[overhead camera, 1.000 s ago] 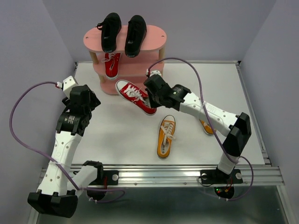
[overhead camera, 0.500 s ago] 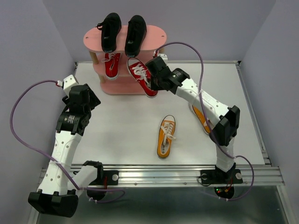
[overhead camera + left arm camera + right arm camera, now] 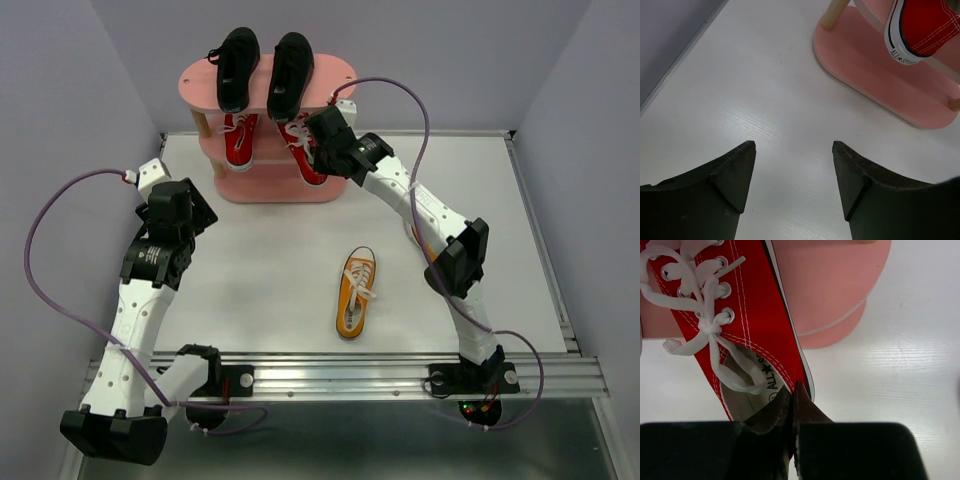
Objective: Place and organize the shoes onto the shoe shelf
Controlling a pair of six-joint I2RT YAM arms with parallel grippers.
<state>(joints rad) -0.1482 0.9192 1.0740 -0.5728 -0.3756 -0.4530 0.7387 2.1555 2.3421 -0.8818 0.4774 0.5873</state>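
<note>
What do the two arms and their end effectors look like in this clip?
The left arm and right arm have white links dotted with small holes and black joints. A lavender cable loops from each. The left end effector and right end effector have black, wedge-shaped fingers.

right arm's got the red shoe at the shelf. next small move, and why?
Probably ease the red shoe a little further into the shelf, beside the other red shoe, then open. The right gripper is shut on the shoe's collar, and the heel end appears to overhang the board's front edge, so releasing now risks it tipping out.
</note>
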